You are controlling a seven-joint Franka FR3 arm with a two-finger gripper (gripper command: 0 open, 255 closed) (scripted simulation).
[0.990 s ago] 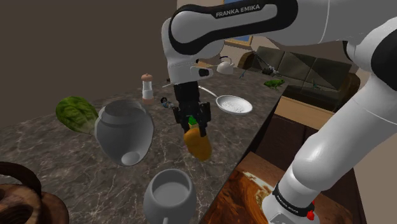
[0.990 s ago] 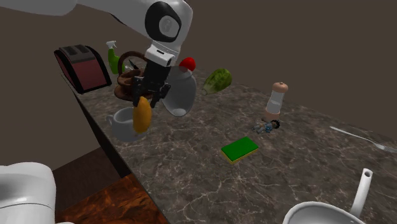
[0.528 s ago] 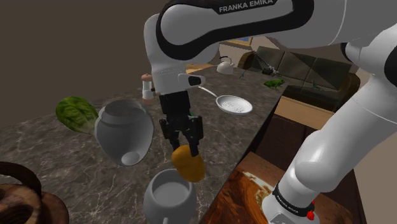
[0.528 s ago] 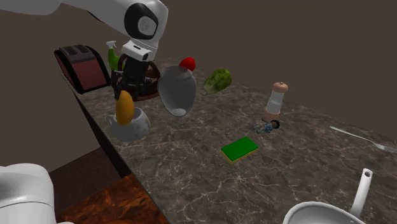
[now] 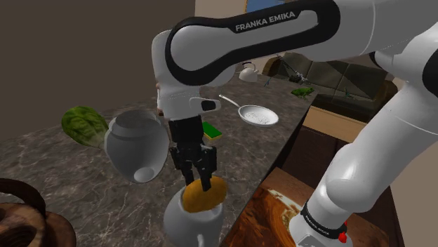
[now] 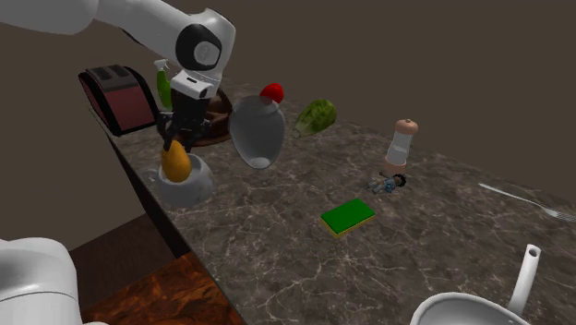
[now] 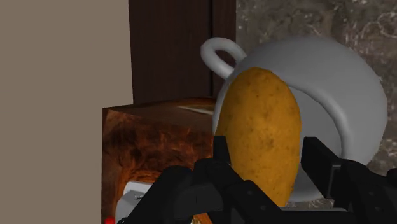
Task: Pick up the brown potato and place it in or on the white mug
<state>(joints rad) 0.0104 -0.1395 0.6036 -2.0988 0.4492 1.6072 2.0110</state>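
**Reader:** Over the last second the arm swung toward the second exterior view's left and sank. It carried the potato (image 6: pixel 175 162) from mid-air in front of the grey jar (image 6: pixel 257 134) to the mouth of the mug (image 6: pixel 187 185). Did anything else shift?

**Legend:** The mug did, tilting and turning. Read left to right in that view, the toaster (image 6: pixel 115 97), jar, lettuce (image 6: pixel 316 114), green sponge (image 6: pixel 348 216) and grinder (image 6: pixel 401 141) lay on the bench (image 6: pixel 443 240) exactly as before.

**Reader:** How was the potato held?

**Legend:** The pincer (image 6: pixel 178 143) was pinching it. In the wrist view one black finger (image 7: pixel 222 159) pressed each flank of the potato, whose long axis ran along the fingers. The grip sat on the potato's upper part, which probably let the lower end enter the opening while the fingers stayed clear of the rim.

**Reader:** And where exactly was it?

**Legend:** In the shoulder view the potato covered the mug's mouth, directly above the pale body. Whether it was already resting on the rim could not be told.

**Reader:** Why was the mug so close to the bench's edge?

**Legend:** It stood there with its handle turned outward, and no cause was visible. A sideways push there could likely have tipped it off the edge, so the potato was best released from directly above.

**Reader:** What remained?

**Legend:** Judging from this, only letting go and lifting away.
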